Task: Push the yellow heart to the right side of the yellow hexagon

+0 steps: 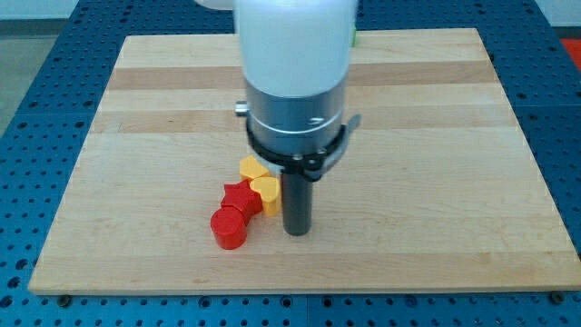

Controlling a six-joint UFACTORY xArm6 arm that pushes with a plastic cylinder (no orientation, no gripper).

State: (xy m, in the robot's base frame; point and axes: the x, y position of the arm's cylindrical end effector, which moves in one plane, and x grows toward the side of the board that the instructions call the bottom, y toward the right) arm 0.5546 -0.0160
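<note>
Wooden board [436, 136], pale planks, bearing four smooth blocks in one touching cluster: yellow hexagon [251, 167], yellow heart [266, 193] below it, red star [240, 196], red cylinder [229, 228]; my tip [297, 231], clawless, just right of the heart.

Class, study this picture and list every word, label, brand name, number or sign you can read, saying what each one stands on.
None: no readable text, number or sign shows anywhere.
The white arm housing, the wooden board and the blue table are plain.
The yellow heart, yellow hexagon, red star-like block and red cylinder carry no marks.
My tip is bare, just right of the heart.
</note>
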